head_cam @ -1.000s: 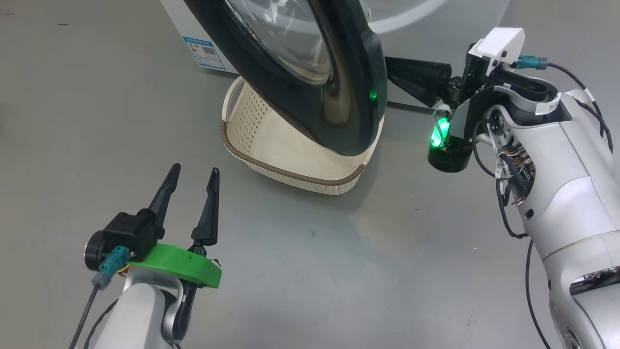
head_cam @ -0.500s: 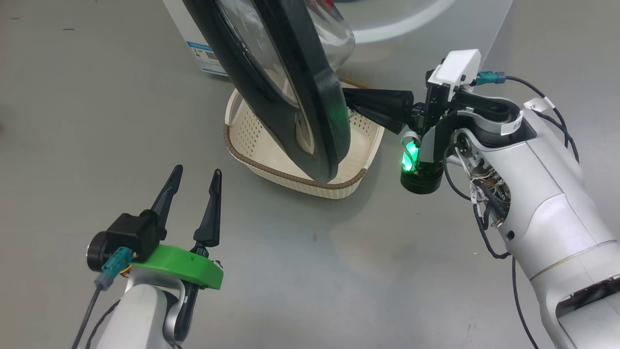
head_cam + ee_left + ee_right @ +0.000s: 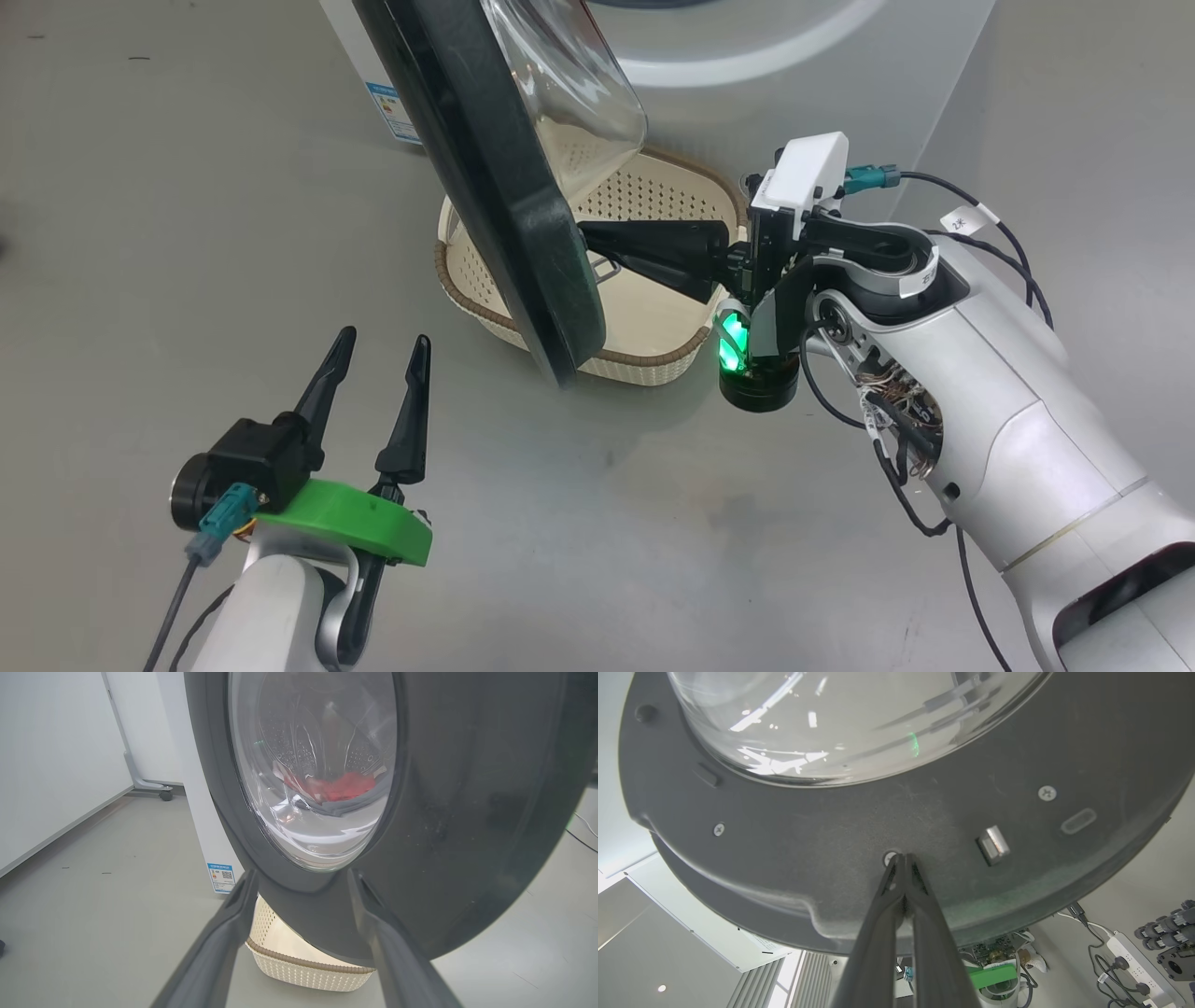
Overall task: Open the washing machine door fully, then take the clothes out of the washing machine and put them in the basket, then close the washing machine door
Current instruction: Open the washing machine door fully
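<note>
The washing machine door (image 3: 504,215) stands edge-on, its black rim over the basket (image 3: 653,289) and its glass bowl (image 3: 574,84) facing the white washing machine (image 3: 794,84). My right gripper (image 3: 586,241) is shut, its tips pressed against the door's inner face beside the metal latch (image 3: 993,843); the right wrist view shows the closed fingertips (image 3: 901,858) on the dark rim. Low at the left, my left gripper (image 3: 383,341) is open and holds nothing, pointing at the door's outer face (image 3: 467,812). Through the glass I see the red clothes (image 3: 338,786) in the drum.
A blue sticker (image 3: 392,107) marks the machine's lower corner. The basket sits on grey floor directly in front of the machine, partly under the door. A wheeled stand foot (image 3: 164,794) and white wall lie left of the machine. A power strip (image 3: 1134,956) with cables lies behind me.
The door has swung further open, from facing me to edge-on. My shut right gripper has moved left with it, pressing its inner face. More of the basket shows. The left gripper stayed still.
</note>
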